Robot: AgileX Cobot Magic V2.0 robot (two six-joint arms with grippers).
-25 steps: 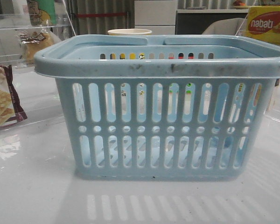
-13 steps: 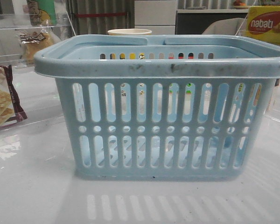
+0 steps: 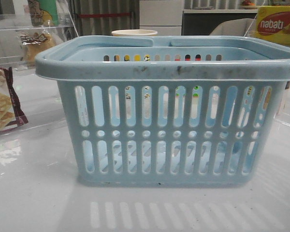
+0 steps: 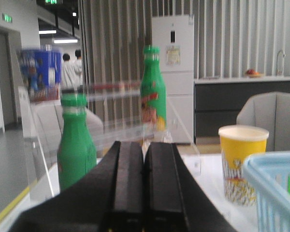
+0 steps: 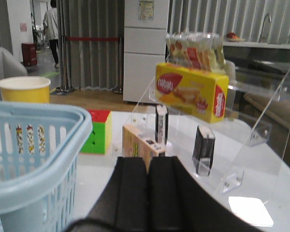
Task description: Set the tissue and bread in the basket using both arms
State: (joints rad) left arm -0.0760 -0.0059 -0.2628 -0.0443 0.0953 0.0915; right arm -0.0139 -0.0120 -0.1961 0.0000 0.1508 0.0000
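The big blue basket (image 3: 169, 125) fills the front view and hides much behind it. The bread (image 3: 35, 44) sits back left, half hidden. Left gripper (image 4: 144, 186) and right gripper (image 5: 149, 193) are both squeezed together, holding nothing. The tissue (image 5: 203, 150) stands by the right gripper, blurry.

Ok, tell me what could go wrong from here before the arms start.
1. The tissue stands upright at a clear stand, below the shelf with the Nabati box. The right gripper, fingers together, could tip it or strike the acrylic.
2. The bread lies on a clear shelf above the cracker packet. The left gripper, also shut, may hit the hard-to-see panels or the green bottles.
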